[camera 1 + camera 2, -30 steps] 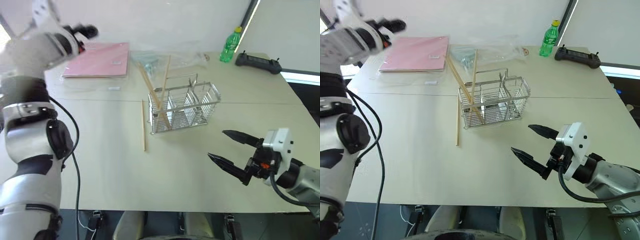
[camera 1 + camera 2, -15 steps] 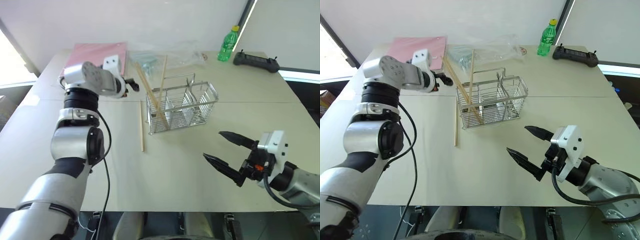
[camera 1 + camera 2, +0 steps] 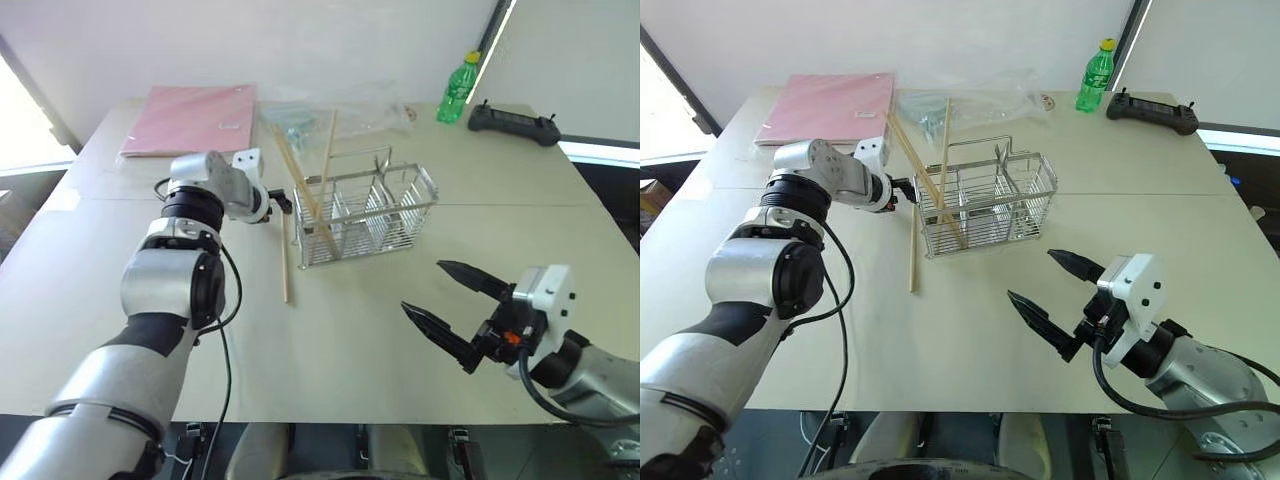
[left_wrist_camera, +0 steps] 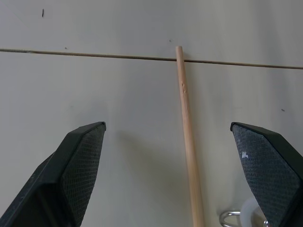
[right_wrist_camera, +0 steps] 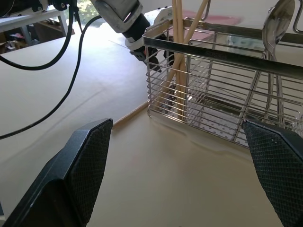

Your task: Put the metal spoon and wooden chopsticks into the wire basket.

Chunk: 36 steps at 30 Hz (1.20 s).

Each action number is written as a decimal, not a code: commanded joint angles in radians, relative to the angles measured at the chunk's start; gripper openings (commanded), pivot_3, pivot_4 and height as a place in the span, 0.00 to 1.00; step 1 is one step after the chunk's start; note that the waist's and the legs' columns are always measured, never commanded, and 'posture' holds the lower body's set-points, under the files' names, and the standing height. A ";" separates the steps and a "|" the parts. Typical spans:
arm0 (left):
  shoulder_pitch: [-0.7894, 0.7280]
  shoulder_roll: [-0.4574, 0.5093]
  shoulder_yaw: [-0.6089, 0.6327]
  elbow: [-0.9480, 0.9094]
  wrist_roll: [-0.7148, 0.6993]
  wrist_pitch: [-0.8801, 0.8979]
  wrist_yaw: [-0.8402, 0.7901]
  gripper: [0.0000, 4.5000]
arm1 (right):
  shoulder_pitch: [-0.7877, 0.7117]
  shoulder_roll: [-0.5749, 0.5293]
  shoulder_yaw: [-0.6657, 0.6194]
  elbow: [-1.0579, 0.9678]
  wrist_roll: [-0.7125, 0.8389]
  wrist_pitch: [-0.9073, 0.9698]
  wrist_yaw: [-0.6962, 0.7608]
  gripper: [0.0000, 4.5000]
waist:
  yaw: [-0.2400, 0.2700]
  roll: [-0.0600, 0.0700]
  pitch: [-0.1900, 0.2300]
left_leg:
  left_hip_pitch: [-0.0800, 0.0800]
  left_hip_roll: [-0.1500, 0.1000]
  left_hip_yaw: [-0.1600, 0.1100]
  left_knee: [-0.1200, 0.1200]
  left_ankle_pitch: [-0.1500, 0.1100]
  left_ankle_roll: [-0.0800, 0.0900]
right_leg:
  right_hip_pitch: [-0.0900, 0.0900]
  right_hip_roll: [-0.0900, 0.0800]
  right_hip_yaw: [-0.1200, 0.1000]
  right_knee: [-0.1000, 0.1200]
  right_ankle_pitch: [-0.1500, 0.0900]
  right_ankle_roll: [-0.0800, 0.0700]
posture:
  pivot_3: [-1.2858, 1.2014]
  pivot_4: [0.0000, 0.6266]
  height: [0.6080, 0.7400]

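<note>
We are looking down over a pale beige surface (image 3: 400, 380) where a chrome wire basket (image 3: 370, 215) is standing upright near the middle. Three wooden chopsticks (image 3: 312, 190) are standing inside the compartment at the basket's left end, leaning so that their tips are poking out above the rim. A fourth loose chopstick (image 3: 285, 255) is lying flat on the surface just to the left of the basket, running roughly front to back. In the right wrist view, a metal spoon (image 5: 277, 28) is standing upright inside another compartment of the basket, its bowl rising above the rim.

Our left gripper (image 3: 902, 190) is reaching in from the left and pointing downward over the far end of the loose chopstick, close beside the basket's left end. Its black fingers (image 4: 71, 175) are spread wide apart and are not gripping anything; in the left wrist view the chopstick is lying between them, nearer to one finger than the other.

Our right gripper (image 3: 450, 305) is hovering above the surface at the front right, well apart from the basket. Its two black fingers are also spread wide and holding nothing, pointing toward the basket.

Along the far edge of the surface, a pink folder (image 3: 195, 118) is lying at the left, a crumpled clear plastic bag (image 3: 360, 110) is resting behind the basket, and a green bottle (image 3: 458, 88) is standing beside a black controller (image 3: 515, 122) at the right.
</note>
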<state>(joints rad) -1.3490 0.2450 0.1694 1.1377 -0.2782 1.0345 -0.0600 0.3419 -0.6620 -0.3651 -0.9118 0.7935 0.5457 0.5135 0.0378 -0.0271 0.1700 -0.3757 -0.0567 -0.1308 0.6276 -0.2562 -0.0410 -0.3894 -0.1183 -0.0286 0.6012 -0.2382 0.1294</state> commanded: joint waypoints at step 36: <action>-0.033 0.012 -0.024 0.128 0.163 -0.142 -0.162 0.01 | -0.095 -0.010 -0.003 -0.010 0.016 -0.025 -0.045 1.00 | -0.002 0.000 0.000 | 0.001 0.000 0.000 0.001 0.000 0.000 | 0.000 0.000 0.000 0.001 0.000 0.000 | 0.52 0.24 0.76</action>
<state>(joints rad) -1.3618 0.2395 0.1411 1.2782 -0.1238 0.8930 -0.2184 0.2563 -0.6595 -0.3382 -0.9083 0.7841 0.5244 0.4619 0.0363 -0.0268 0.1698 -0.3752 -0.0567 -0.1308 0.6281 -0.2561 -0.0407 -0.3892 -0.1182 -0.0286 0.6024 -0.2382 0.1295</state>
